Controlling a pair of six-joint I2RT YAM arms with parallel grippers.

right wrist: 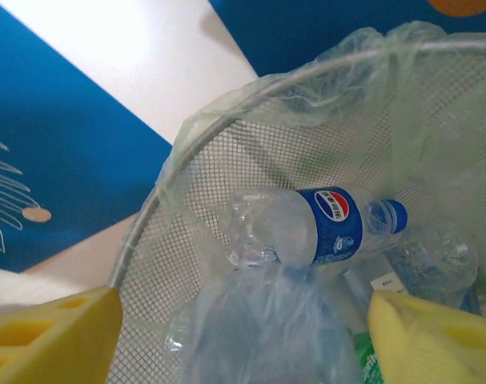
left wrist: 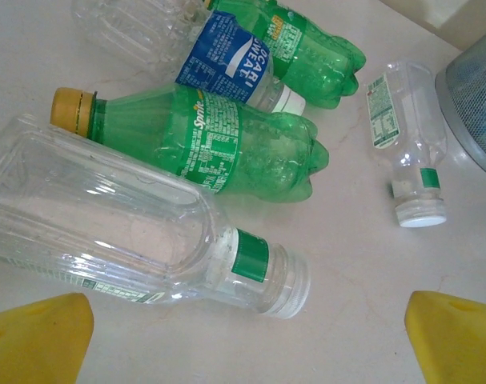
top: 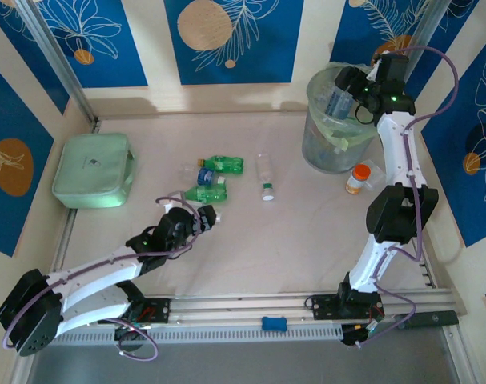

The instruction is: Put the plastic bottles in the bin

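Top external view places the right fingers over the bin, spread apart with a clear bottle between them, apparently let go; wait until it drops below the rim, then lift straight out to avoid snagging the liner. Inside the bin lies a blue-labelled bottle among other clear ones. Left fingers are released above the plastic bottles lying on the bench.

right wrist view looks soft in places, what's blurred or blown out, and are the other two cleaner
Right wrist: the near clear bottle is blurred, the blue-labelled bottle beyond it is sharp, and the white wall strip is blown out. Left wrist: crisp, with small glints on the flat clear bottle. Top external: even, soft light, no hard shadows.
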